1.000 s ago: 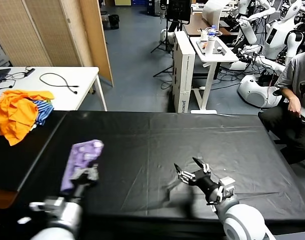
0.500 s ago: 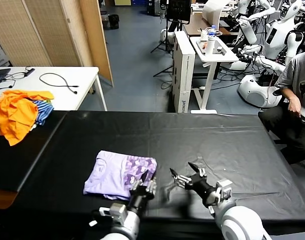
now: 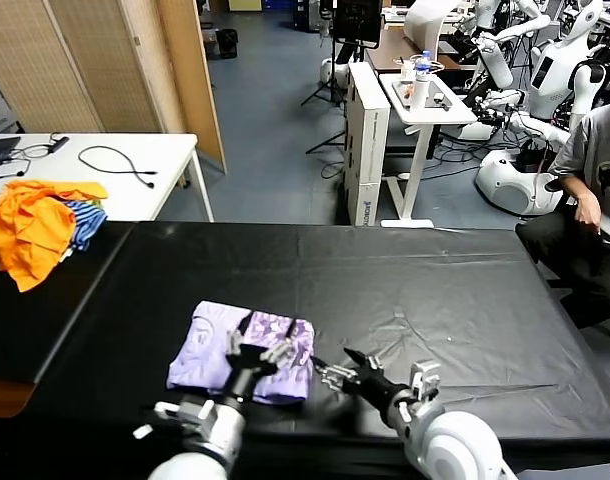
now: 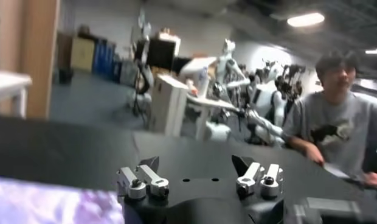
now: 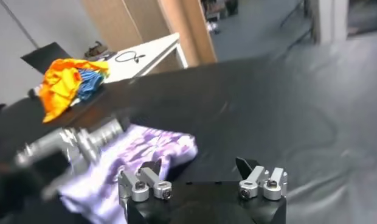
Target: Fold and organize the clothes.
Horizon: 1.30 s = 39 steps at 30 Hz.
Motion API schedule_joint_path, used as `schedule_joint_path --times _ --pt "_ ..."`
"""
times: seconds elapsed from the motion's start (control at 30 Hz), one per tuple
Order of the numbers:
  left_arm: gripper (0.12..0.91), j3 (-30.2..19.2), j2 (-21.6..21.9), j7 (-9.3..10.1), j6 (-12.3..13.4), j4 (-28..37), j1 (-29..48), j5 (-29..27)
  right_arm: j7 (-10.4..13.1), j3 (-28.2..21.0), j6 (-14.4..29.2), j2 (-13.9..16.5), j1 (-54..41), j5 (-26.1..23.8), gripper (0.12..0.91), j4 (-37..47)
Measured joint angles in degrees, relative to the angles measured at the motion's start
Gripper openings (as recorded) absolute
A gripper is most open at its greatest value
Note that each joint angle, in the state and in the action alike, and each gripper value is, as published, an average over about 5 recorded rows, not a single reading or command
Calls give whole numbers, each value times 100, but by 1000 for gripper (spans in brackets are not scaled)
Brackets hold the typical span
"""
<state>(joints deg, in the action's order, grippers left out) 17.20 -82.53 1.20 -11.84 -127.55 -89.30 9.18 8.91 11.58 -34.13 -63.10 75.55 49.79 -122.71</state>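
One large table (image 3: 465, 290) fills the work area, and its cover is a black sheet, smooth with a few shallow wrinkles and a slight shine. On it, toward the near edge, lies the T-shirt (image 3: 217, 345), a soft pale lavender cloth folded into a rough rectangle. The half nearer to the right gripper carries a darker purple print, while the other half is plain. Its edges are rounded and a little uneven, so the fold is not sharp.

Directly over the printed half hangs the left gripper (image 3: 257, 355), made of grey metal with dark fingertips. Its jaws stand apart and nothing is between them. The left wrist view shows the two fingers (image 4: 138, 180) well separated, with a corner of the lavender cloth (image 4: 48, 204) below and to one side of them.

Just beside the printed edge of the shirt is the right gripper (image 3: 342, 372), low over the black sheet. Its jaws also stand apart and hold nothing. In the right wrist view the shirt (image 5: 146, 155) lies in front of its open fingers (image 5: 140, 182), apart from them.

Far behind the left gripper, at the table's corner, rests a crumpled heap of bright orange garments (image 3: 30, 225) with a blue-and-white striped cloth (image 3: 85, 222) tucked in it.
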Motion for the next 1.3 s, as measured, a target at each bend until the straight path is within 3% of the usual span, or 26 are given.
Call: schedule_joint_path --times 0.13,0.2,0.43,0.57,0.67,0.9,1.03,1.1,1.3 --pt "907 206 53 6 -2 -60 -56 14 25 -216 -17 -62 -83 -67 894 191" --pt "907 246 49 9 -4 -62 -76 -10 24 -319 -38 -67 -83 -108 843 241" --pt "907 341 39 31 -8 -41 -95 -69 -8 -419 -151 -17 47 -257 439 188" --pt "907 406 40 41 -8 -17 -118 -62 142 -333 -287 59 181 -358 202 66" --pt "907 449 42 50 -7 5 -131 -45 292 -208 -433 123 323 -391 141 -79" --pt "907 470 13 112 -17 84 -95 -11 391 72 -568 198 686 -553 140 -374" --pt "907 493 -14 148 -17 110 -97 47 262 157 -574 203 781 -739 150 -445" --pt "907 523 -19 160 -14 116 -107 83 165 204 -561 218 835 -850 208 -513" --pt "907 677 0 277 -127 121 -143 428 -110 443 -194 325 1125 -1365 530 -893"
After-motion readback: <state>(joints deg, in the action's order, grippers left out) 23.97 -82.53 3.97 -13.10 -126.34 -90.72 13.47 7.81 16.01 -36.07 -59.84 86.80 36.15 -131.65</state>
